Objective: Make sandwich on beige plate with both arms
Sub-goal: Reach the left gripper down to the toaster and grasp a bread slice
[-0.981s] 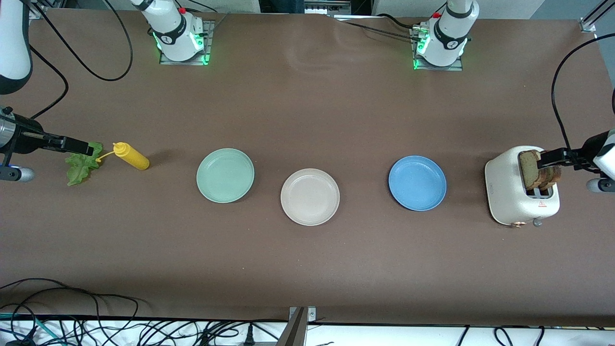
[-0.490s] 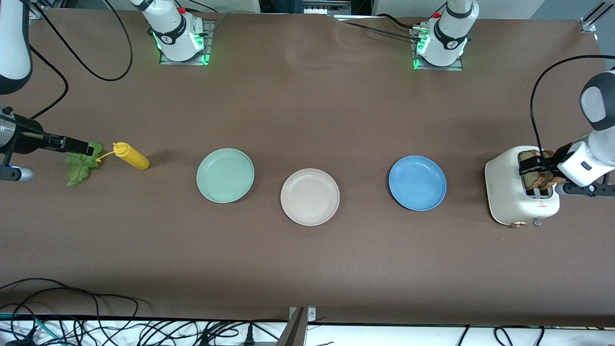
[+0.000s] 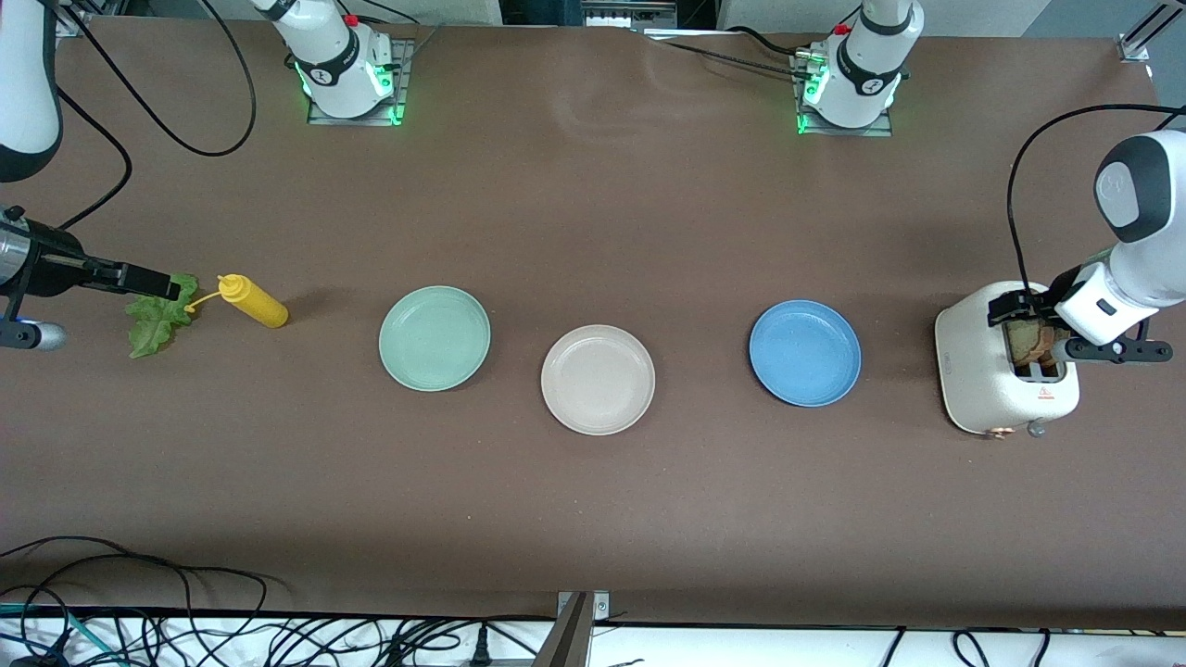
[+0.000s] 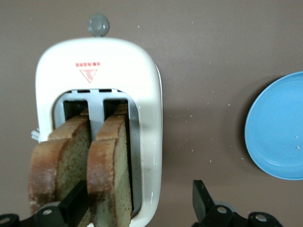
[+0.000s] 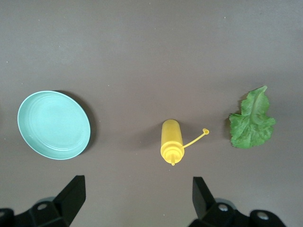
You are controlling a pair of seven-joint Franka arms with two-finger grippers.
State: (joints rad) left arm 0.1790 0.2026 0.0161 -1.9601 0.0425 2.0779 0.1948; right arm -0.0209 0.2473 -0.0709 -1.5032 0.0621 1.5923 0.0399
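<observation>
Brown table [image 3: 593, 519]; wide-open left gripper [image 4: 137, 205] astride bread slice [image 4: 111, 175] in toaster [image 4: 97, 61].

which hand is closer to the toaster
Left. The left hand is right over the toaster, open around a bread slice in a slot. The right hand is open above the lettuce leaf at the right arm's end.

1. A white toaster [image 4: 99, 66] holds two bread slices [image 4: 111, 175], one per slot.
2. The left gripper [image 4: 137, 203] is spread wide, one finger [image 4: 75, 203] between the slices.
3. A blue plate [image 4: 277, 127] lies near the toaster.
</observation>
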